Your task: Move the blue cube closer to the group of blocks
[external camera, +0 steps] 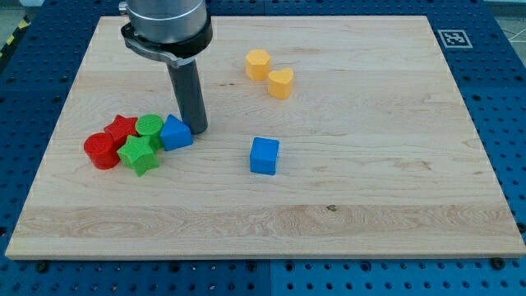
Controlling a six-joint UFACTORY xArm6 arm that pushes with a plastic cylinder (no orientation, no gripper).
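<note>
The blue cube [265, 155] sits alone near the board's middle. A group of blocks lies at the view's left: a red cylinder [101, 150], a red star [122, 128], a green cylinder [150, 127], a green star [138, 154] and a blue triangular block [175, 132]. My tip [197, 130] rests on the board just right of the blue triangular block, touching or nearly touching it. The blue cube is to the right of my tip and a little lower in the view.
A yellow hexagonal block [257, 63] and a yellow heart-shaped block [281, 83] lie toward the view's top centre. The wooden board [370, 205] sits on a blue perforated table; a fiducial marker [452, 37] is at the top right corner.
</note>
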